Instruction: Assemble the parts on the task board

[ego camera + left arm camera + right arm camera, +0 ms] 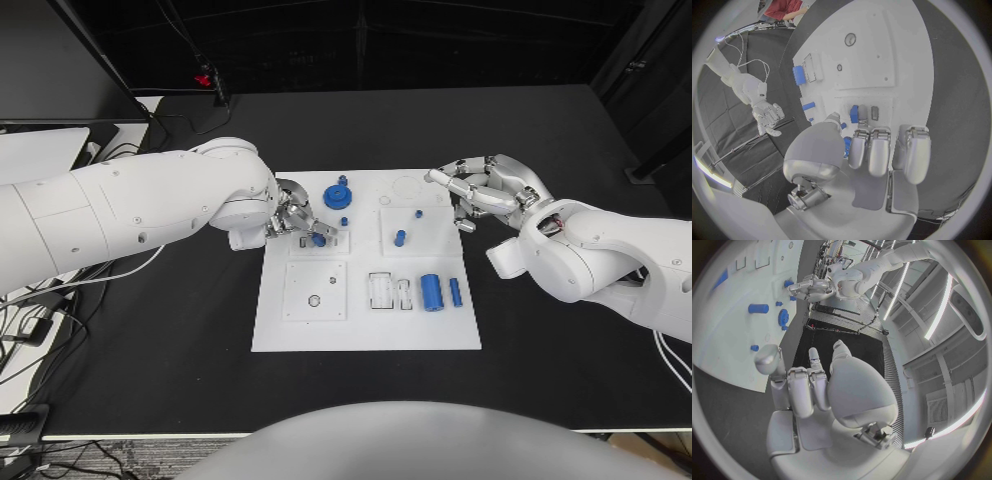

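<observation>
Blue part (317, 240) touched by my left index fingertip over its task board (433, 335) slot for seating, my right hand (483, 190) waits beside, fingers apart and empty.

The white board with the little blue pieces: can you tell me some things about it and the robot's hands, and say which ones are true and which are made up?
1. The white rectangular task board lies on a black table. True.
2. The left silver hand is over the board's left side, by a small blue piece. True.
3. The right silver hand holds the big blue cylinder. False: the cylinder lies on the board, away from that hand.
4. The round blue gear-like piece is off the board. False: it sits on the board.
</observation>
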